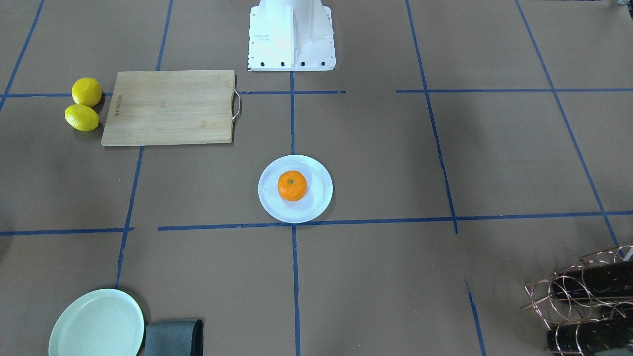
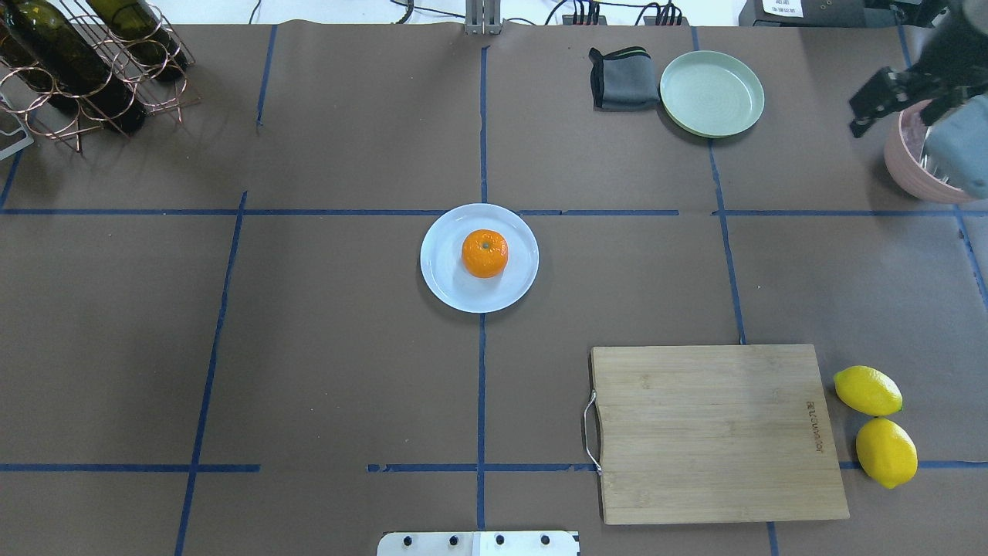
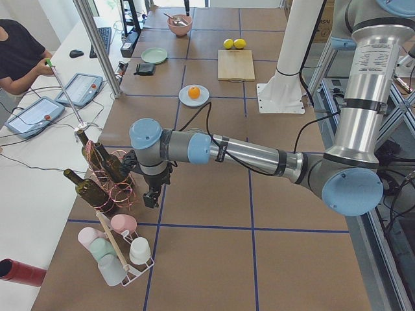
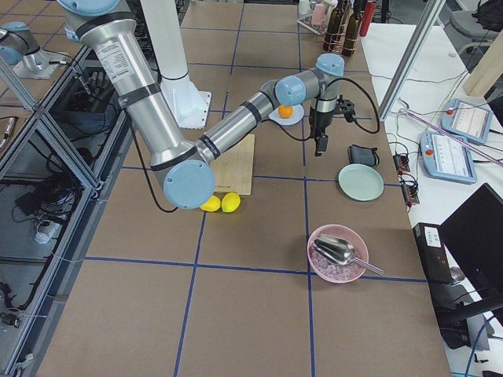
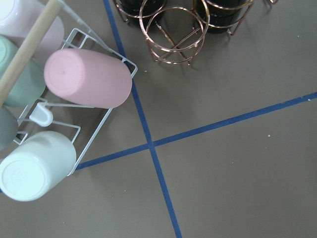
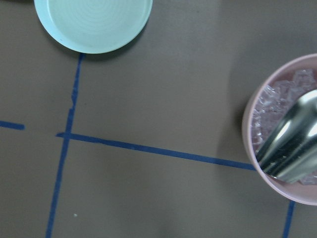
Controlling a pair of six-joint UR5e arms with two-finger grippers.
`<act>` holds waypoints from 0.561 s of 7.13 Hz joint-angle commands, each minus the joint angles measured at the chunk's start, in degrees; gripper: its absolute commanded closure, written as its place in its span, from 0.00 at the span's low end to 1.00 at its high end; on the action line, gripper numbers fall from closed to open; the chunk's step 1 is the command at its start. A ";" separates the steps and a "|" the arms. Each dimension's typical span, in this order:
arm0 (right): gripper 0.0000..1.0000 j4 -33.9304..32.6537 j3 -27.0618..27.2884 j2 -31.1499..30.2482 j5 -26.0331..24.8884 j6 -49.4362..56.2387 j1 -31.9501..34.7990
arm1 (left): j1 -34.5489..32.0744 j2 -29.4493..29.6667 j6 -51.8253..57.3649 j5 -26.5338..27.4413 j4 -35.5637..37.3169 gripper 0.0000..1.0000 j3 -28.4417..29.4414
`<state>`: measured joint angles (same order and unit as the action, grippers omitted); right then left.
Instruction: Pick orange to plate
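Note:
The orange rests in the middle of the pale bluish-white plate at the table's centre, stem dimple up; the front-facing view shows the same orange and plate. No gripper is near them. My left gripper hangs over the table next to the wine rack, far from the plate; it is open. My right gripper points down between the plate and the mint-green plate, and is dark and blurred in the overhead view's top right corner; it is open. Neither wrist view shows fingers.
A wooden cutting board lies with two lemons beside it. A mint-green plate and grey cloth sit at the far edge. A pink bowl holds ice and a scoop. A wine rack and a cup rack stand at my left end.

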<state>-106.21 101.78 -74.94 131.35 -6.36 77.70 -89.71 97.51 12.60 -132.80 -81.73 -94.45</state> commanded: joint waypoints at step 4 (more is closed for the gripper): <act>0.00 2.47 -9.72 -8.82 5.57 20.23 15.27 | -0.73 -0.31 0.14 -0.79 0.35 0.00 0.15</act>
<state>-105.60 96.23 -83.40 134.98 10.90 90.52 -90.40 97.15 12.74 -133.58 -81.39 -94.31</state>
